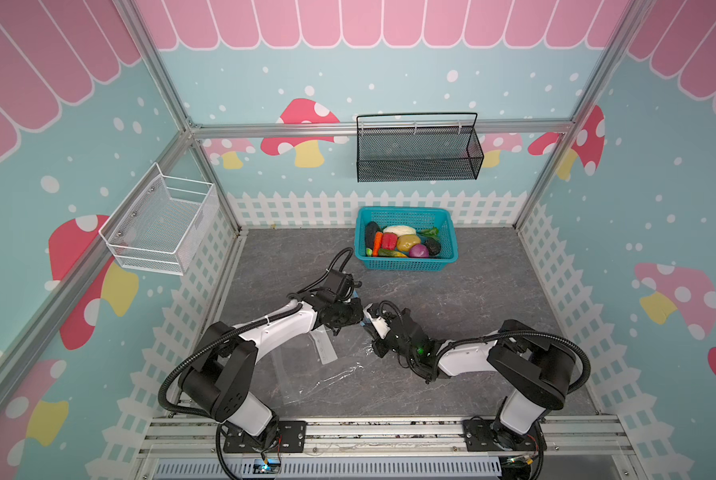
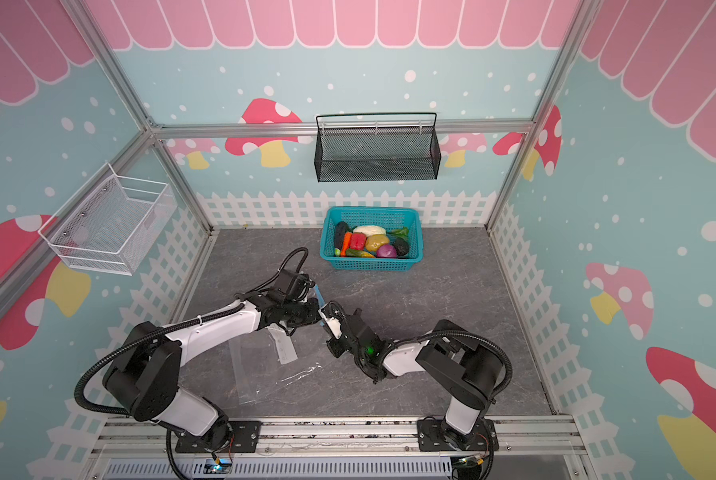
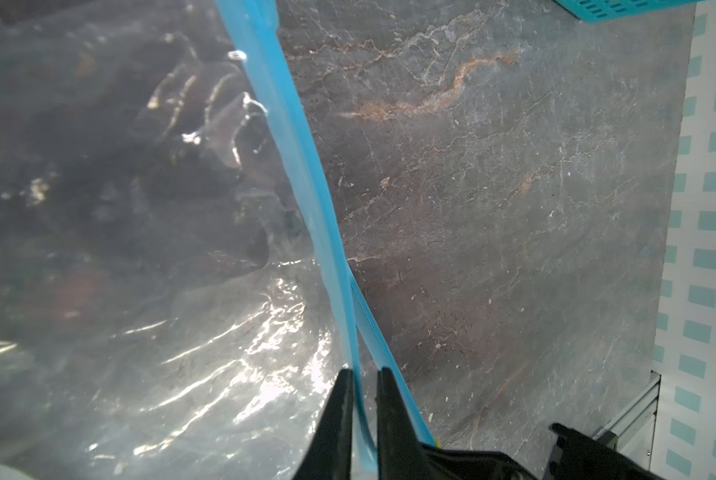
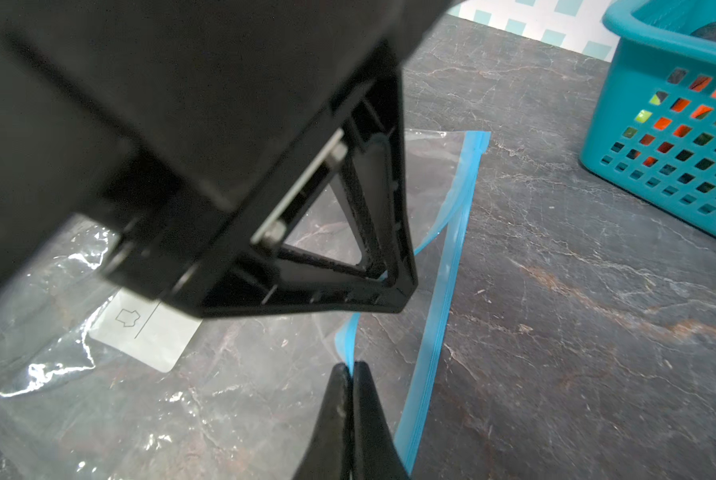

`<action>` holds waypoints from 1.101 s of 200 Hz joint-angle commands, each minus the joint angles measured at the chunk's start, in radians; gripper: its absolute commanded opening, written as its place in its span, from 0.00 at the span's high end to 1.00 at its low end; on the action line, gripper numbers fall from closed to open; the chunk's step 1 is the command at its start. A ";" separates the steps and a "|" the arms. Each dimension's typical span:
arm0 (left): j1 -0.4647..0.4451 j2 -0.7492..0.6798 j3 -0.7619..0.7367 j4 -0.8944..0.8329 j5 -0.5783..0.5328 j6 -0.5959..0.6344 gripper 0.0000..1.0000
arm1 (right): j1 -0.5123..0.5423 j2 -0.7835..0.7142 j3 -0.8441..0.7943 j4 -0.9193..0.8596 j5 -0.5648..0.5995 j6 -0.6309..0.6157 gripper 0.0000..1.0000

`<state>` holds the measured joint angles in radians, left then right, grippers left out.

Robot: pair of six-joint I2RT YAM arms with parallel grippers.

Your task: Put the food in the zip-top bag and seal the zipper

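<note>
The clear zip-top bag (image 1: 327,374) lies flat on the grey table between the two arms, its white label (image 4: 144,332) facing up. Its blue zipper (image 3: 290,137) has split into two strips, and the upper lip is lifted off the lower strip (image 4: 443,291). My left gripper (image 3: 364,372) is shut on the upper strip. My right gripper (image 4: 352,363) is shut on the same lip close by, and the two nearly touch in both top views (image 1: 362,316). The food (image 1: 406,241) lies in the teal basket (image 1: 406,210) at the back.
A black mesh rack (image 1: 418,149) hangs on the back wall. A white wire basket (image 1: 161,224) is fixed to the left wall. The teal basket's wall (image 4: 672,137) stands a short way beyond the bag's mouth. An aluminium rail (image 1: 348,432) runs along the front edge.
</note>
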<state>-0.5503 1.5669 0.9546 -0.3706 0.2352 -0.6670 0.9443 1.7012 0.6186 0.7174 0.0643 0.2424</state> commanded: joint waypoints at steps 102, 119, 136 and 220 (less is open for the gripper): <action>-0.013 -0.097 -0.004 -0.076 -0.026 0.044 1.00 | -0.088 -0.188 -0.005 -0.220 -0.063 0.263 0.52; -0.015 -0.121 0.000 -0.099 -0.026 0.058 1.00 | -0.160 -0.153 0.022 -0.243 -0.169 0.275 0.50; -0.017 -0.148 0.007 -0.125 -0.030 0.075 1.00 | -0.223 -0.130 0.050 -0.245 -0.277 0.293 0.48; -0.031 -0.192 0.053 -0.206 -0.042 0.138 1.00 | -0.278 -0.022 0.273 -0.435 -0.504 0.429 0.40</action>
<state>-0.5766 1.4040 0.9829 -0.5419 0.2188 -0.5617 0.6735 1.6390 0.8536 0.3538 -0.3458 0.5903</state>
